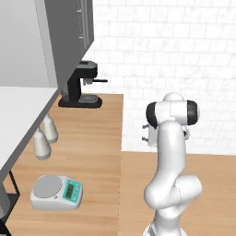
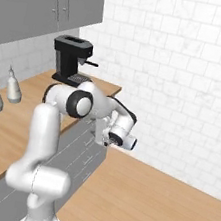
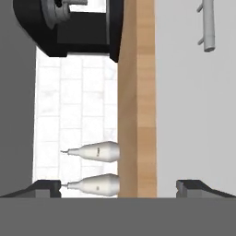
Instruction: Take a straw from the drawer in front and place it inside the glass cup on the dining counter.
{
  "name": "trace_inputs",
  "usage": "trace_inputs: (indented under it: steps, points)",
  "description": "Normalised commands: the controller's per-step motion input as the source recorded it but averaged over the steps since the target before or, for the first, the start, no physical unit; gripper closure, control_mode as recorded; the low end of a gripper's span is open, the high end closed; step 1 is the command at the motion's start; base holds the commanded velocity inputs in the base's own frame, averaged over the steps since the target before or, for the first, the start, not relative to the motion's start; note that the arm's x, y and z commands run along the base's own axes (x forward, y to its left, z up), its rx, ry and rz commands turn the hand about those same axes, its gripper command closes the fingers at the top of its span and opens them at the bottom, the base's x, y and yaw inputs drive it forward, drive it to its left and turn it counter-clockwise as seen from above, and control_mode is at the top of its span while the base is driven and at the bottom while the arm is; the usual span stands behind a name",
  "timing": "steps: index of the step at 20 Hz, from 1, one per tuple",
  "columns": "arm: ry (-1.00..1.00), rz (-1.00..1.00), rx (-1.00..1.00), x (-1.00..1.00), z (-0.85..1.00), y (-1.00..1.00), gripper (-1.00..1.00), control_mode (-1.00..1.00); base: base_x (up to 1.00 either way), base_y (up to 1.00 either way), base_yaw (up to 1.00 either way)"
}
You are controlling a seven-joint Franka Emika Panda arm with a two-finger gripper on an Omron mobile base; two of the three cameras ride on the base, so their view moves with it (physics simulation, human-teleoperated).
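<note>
The tool (image 3: 120,188), jaws wide and empty, faces the grey drawer front (image 3: 193,115); its handle (image 3: 208,27) (at one o'clock) wants gripping next to open the drawer.

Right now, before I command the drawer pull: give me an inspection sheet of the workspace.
Surface: wood counter top, flat, bare in the middle.
Job's things: grey drawer front shut, bar handle untouched.
Clutter: coffee machine, two pale bottles, kitchen scale.
Grippers: gripper open, holding nothing, facing the counter edge.
Cables: nothing seen.
Surroundings: grey wall cabinets, white tile wall, wood floor.
</note>
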Motion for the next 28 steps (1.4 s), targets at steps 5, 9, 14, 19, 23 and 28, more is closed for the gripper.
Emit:
trace_inputs:
  steps: [5,9,14,19,23,28]
  points:
    - [-0.02,0.14,0.0,0.74,-0.52,0.17,-1.0,-1.0,0.0,0.0,0.0]
    - [-0.06,0.04,0.0,0.43,-0.22,0.4,-1.0,-1.0,0.0,0.0,0.0]
    - [-0.17,-0.03,-0.02,0.02,0.0,0.52,-1.0,-1.0,0.0,0.0,0.0]
    - [-0.32,-0.08,-0.08,-0.35,0.0,0.53,-1.0,-1.0,0.0,0.0,0.0]
    - [-0.27,-0.15,-0.13,-0.06,0.0,0.31,-1.0,-1.0,0.0,0.0,0.0]
    - [-0.15,-0.18,-0.08,0.06,0.0,0.08,-1.0,-1.0,0.0,0.0,0.0]
